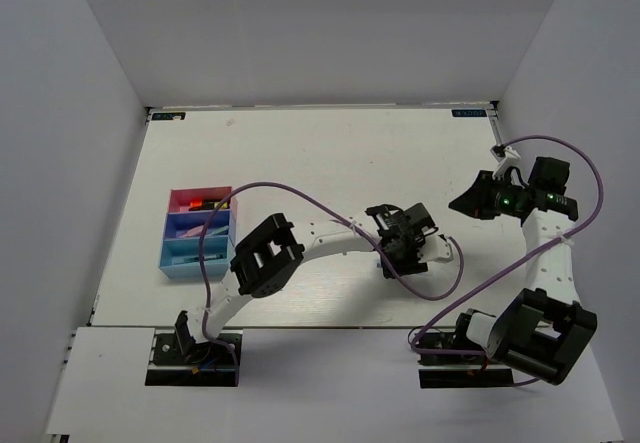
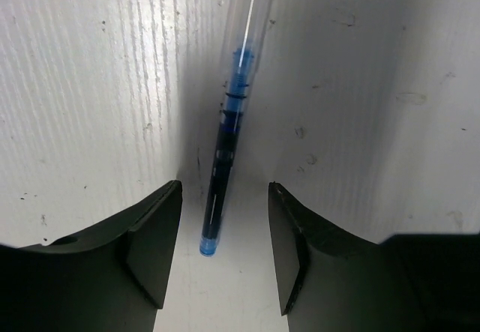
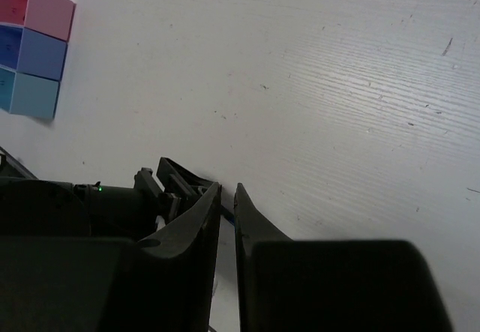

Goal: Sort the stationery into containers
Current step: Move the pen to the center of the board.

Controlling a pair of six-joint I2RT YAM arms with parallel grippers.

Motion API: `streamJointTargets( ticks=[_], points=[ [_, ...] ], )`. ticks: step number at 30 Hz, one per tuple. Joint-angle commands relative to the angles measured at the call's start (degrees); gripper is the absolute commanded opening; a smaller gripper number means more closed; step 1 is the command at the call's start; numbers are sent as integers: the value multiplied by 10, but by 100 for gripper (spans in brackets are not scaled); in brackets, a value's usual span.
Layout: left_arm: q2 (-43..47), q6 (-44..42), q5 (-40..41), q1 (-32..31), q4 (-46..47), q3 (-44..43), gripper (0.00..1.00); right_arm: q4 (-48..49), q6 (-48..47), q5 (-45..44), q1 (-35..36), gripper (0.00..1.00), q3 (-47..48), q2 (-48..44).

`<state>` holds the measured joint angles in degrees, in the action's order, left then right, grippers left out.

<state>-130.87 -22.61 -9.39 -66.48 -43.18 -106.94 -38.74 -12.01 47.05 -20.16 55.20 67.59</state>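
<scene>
1. Top external view.
   - Containers (image 1: pixel 198 228): 3 adjoining boxes in a row, pink, blue and pale blue.
   - The pink box holds dark items with a red-orange end; their number is unreadable. The contents of the other two boxes are too small to tell.
   - Left gripper (image 1: pixel 405 238): 1, well right of the containers, low over the table.
   - Right gripper (image 1: pixel 468 203): 1, farther right of the containers again.
2. Left wrist view.
   - Pen (image 2: pixel 225 145): 1, blue with a clear barrel, lying on the table.
   - The left fingers (image 2: pixel 154 249) stand wide, one on either side of the pen and not touching it. It is not yet gripped.
3. Right wrist view.
   - The right fingers (image 3: pixel 199 219) are narrow, almost together, with nothing between them.
   - The containers sit at upper left, 3 counted.
   - Judgement: sorting is partly done. This one pen remains to be gripped and carried to the containers.
</scene>
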Motion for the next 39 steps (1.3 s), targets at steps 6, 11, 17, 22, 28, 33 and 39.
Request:
streamJointTargets(
  ticks=[6,11,17,22,28,33,39],
  points=[
    [-31,-21,26,1,8,-14,57,2,-6,54,-17,16,-11,-12],
    [-36,-12,12,2,-10,-6,28,-2,-7,74,-29,16,-13,-12],
    [-11,-7,-26,1,-54,30,11,-3,-8,94,-36,16,-13,-14],
    [36,19,-70,6,-79,87,0,-9,-11,108,-43,14,-16,-17],
    [150,65,-94,31,-27,217,0,-12,-13,131,-46,14,-18,-21],
    [165,51,-66,35,-77,256,0,-14,-13,140,-47,14,-17,-23],
    [163,72,-20,35,-52,325,8,-18,-13,151,-55,14,-19,-28]
  ],
)
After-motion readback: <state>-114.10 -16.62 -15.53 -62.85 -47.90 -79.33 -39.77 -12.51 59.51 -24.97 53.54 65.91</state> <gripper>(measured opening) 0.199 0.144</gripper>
